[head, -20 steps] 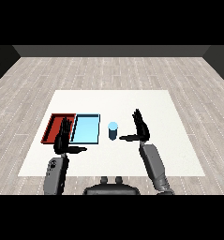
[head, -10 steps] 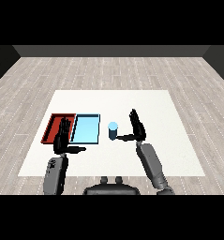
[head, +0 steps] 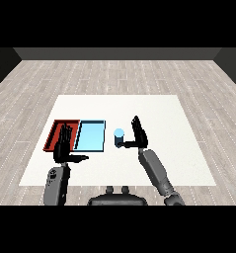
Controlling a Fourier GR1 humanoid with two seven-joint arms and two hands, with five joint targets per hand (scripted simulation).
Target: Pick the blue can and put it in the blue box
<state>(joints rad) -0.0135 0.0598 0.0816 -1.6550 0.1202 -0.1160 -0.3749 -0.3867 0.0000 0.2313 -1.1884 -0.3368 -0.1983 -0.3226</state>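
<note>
Progress: over the last second I've brought the right hand (head: pixel 137 132) leftward until it is just beside the blue can (head: pixel 119 138), fingers straight, thumb reaching at its base, holding nothing. The can stands upright on the table (head: pixel 154 106), just right of the blue tray (head: pixel 90 136). Left hand (head: pixel 64 148) idles open, drifting slightly left. I judge closing comes next.

White surface (head: pixel 154 113), red tray (head: pixel 54 133) with darker red rim, light blue tray (head: pixel 91 136) with blue rim, blue can (head: pixel 119 138) with paler blue top, black hands on grey forearms, grey wood-plank floor (head: pixel 114 76)
</note>
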